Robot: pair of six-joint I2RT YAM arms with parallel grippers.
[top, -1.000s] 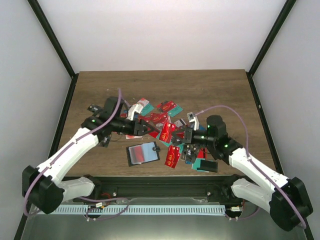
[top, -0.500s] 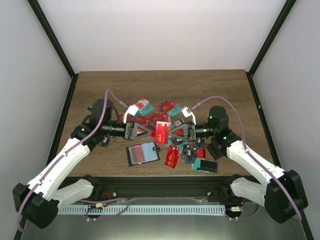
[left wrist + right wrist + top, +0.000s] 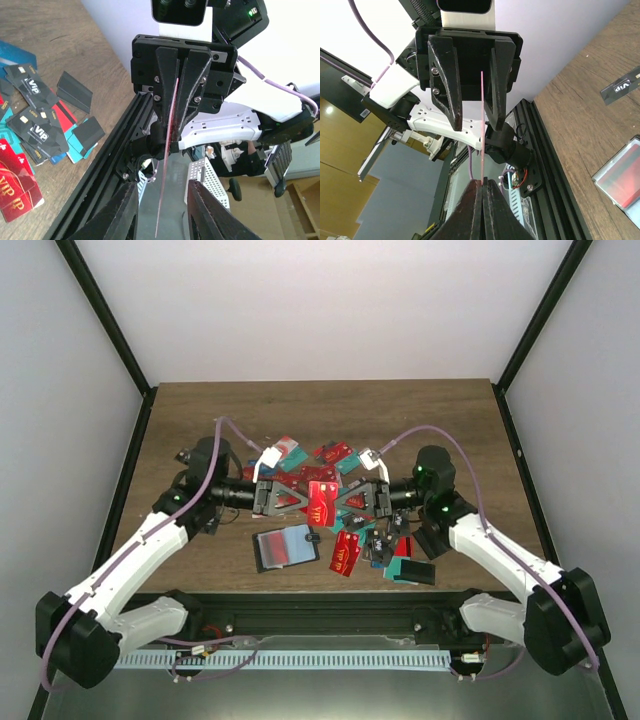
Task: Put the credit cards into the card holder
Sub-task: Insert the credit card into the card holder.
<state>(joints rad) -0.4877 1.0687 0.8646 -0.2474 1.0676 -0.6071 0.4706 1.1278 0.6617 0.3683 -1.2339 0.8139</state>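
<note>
**Card holder** (image 3: 287, 546): lies open and flat on the desk (image 3: 420, 410), inner pockets facing up. Red shows through one pocket. The clasp tab sits at its right edge.

**Red credit card** (image 3: 322, 502): held in the air just beyond the card holder, off the desk and between the two hands. Its printed face is turned towards the top camera.

**Right hand** (image 3: 482, 184): reaches in from the right of the card holder. Its fingers are pressed together on one edge of the red credit card, pinching it. In the right wrist view the card appears edge-on, running straight out from the fingertips.

**Left hand** (image 3: 162, 190): reaches in from the left of the card holder, facing the right hand. Its fingers are spread, one on each side of the card's free edge. A gap shows on both sides and no contact is seen.

**Other credit cards** (image 3: 335, 458): a loose heap of red, teal and black on the desk, beyond and to the right of the card holder. One red one lies just right of it.
</note>
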